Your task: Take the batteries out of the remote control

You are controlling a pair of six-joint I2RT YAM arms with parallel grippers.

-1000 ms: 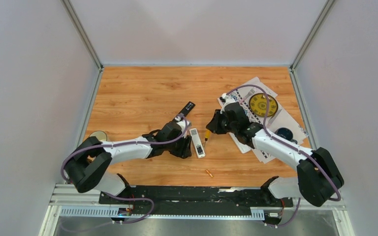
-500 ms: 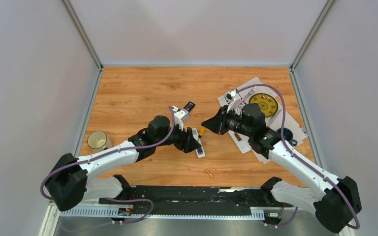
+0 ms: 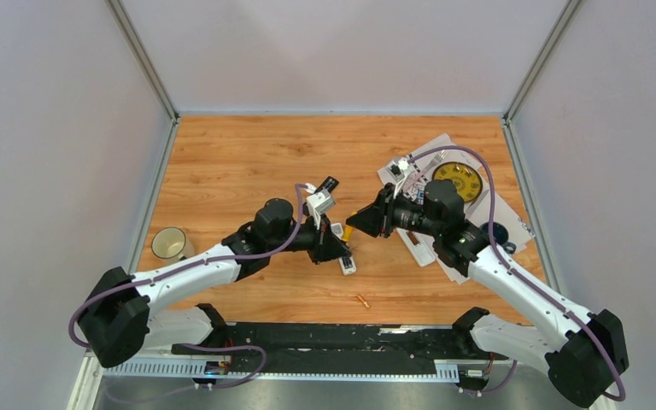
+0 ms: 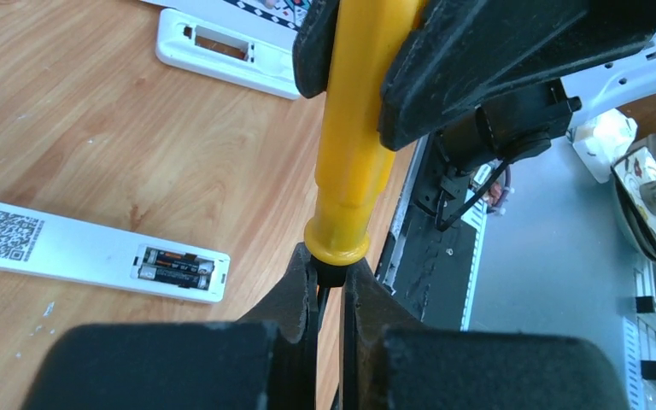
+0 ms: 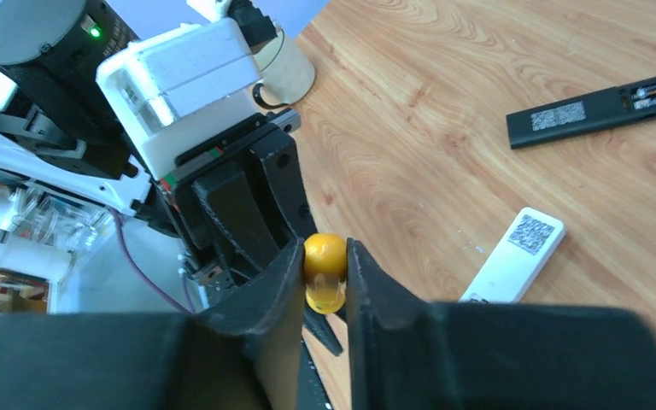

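A white remote control lies on the wood with its back open, and two dark batteries sit in the compartment. One orange battery lies loose near the front edge. A black remote lies farther back, its compartment open too. Above the white remote, both grippers are at a yellow-handled screwdriver. My right gripper is opening on the handle. My left gripper is shut on the thin shaft just under the handle's collar. The grippers nearly touch.
A mug stands at the left near the front. Printed papers with a yellow disc and a dark round thing cover the right side. A white casing with an open slot lies by the papers.
My left gripper left the table beside the white remote, rose, opened and closed on the screwdriver's shaft. My right gripper lifted the screwdriver off the remote.
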